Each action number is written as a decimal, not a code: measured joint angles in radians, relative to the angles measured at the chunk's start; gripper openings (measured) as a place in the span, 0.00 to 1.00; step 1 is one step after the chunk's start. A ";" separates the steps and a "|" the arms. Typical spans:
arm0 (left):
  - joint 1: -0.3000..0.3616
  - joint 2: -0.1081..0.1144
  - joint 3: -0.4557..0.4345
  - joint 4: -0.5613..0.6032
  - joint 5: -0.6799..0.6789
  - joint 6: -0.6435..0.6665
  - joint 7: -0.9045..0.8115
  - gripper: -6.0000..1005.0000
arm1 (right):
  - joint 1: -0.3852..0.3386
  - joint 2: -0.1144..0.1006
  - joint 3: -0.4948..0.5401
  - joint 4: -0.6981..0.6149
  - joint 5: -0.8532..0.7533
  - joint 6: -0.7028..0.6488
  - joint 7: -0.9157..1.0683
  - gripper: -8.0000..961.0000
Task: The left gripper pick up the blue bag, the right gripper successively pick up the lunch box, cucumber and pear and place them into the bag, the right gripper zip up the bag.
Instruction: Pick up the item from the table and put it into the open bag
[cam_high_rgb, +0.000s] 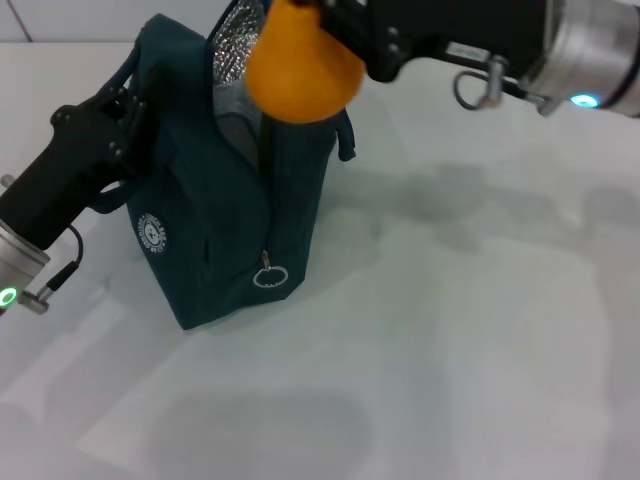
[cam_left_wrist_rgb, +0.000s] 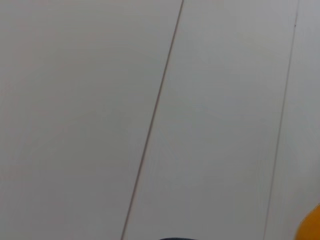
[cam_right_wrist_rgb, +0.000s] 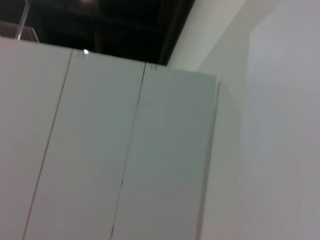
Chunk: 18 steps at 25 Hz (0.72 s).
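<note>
I'm holding the pear (cam_high_rgb: 300, 70) clamped in the right gripper (cam_high_rgb: 335, 45) over the open bag (cam_high_rgb: 235, 220), left gripper (cam_high_rgb: 125, 125) gripping its side, fingers' state unclear; an off-centre release is risking the rim.

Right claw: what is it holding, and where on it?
The right claw holds the pear by its top, above the open blue bag.

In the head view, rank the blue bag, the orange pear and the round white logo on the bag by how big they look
1. Blue fabric bag
2. Orange pear, nearer the camera, so its true size is unsure
3. Round white logo
</note>
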<state>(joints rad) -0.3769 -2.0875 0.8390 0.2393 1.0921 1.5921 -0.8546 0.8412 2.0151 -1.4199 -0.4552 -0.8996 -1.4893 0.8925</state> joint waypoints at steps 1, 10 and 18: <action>0.000 0.000 0.000 0.000 0.001 0.003 0.000 0.05 | 0.013 0.002 -0.004 0.000 0.000 0.021 0.002 0.04; -0.005 0.001 0.001 0.000 0.031 0.033 0.000 0.05 | 0.072 0.012 -0.100 0.011 0.003 0.181 0.030 0.04; -0.011 0.001 0.002 0.000 0.035 0.034 0.000 0.05 | 0.072 0.013 -0.176 0.016 0.010 0.253 0.039 0.04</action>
<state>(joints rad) -0.3876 -2.0866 0.8406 0.2393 1.1268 1.6261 -0.8544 0.9135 2.0279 -1.5962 -0.4394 -0.8899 -1.2367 0.9313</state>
